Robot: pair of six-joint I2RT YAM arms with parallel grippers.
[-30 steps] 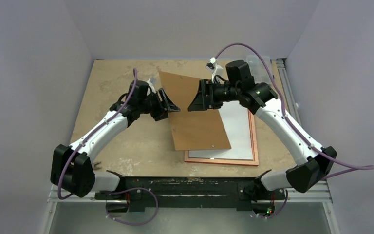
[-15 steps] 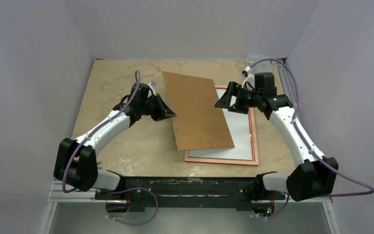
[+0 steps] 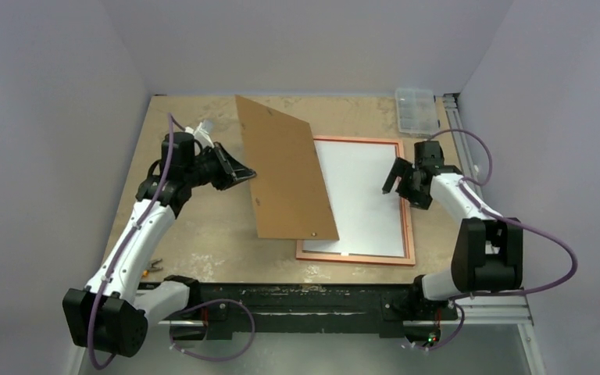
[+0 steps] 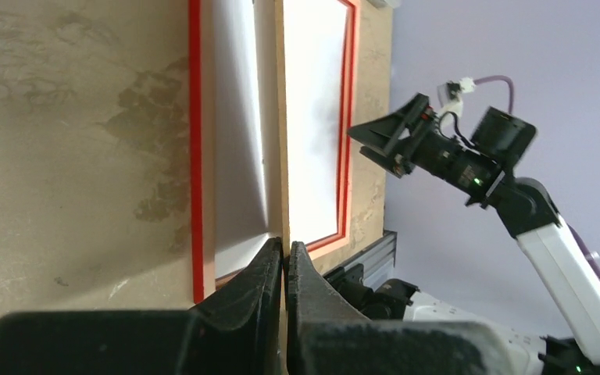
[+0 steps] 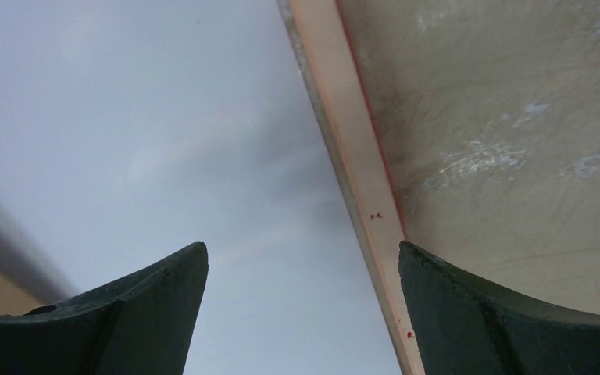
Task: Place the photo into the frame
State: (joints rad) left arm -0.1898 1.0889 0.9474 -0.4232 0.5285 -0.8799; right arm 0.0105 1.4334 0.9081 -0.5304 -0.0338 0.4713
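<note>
The frame (image 3: 409,223) lies flat at the table's right middle, copper-brown back up. The photo (image 3: 363,195) lies inside it, plain white back up. My left gripper (image 3: 248,173) is shut on the left edge of the plain brown backing board (image 3: 285,172) and holds it tilted over the frame's left side. In the left wrist view my left gripper (image 4: 284,250) pinches the board's thin edge (image 4: 280,117), with the frame's red rim (image 4: 194,156) behind it. My right gripper (image 3: 393,177) is open and empty over the frame's right edge. In the right wrist view my right gripper (image 5: 302,250) straddles that rim (image 5: 359,172) and the photo's back (image 5: 164,117).
A clear plastic box (image 3: 416,109) stands at the back right corner. A small dark object (image 3: 154,268) lies near the front left. A metal rail (image 3: 461,133) runs along the table's right side. My right arm (image 4: 469,156) shows in the left wrist view.
My left gripper has carried the backing board to the left, uncovering most of the white sheet. My right gripper has left the board's right edge and dropped to the frame's right rim.
</note>
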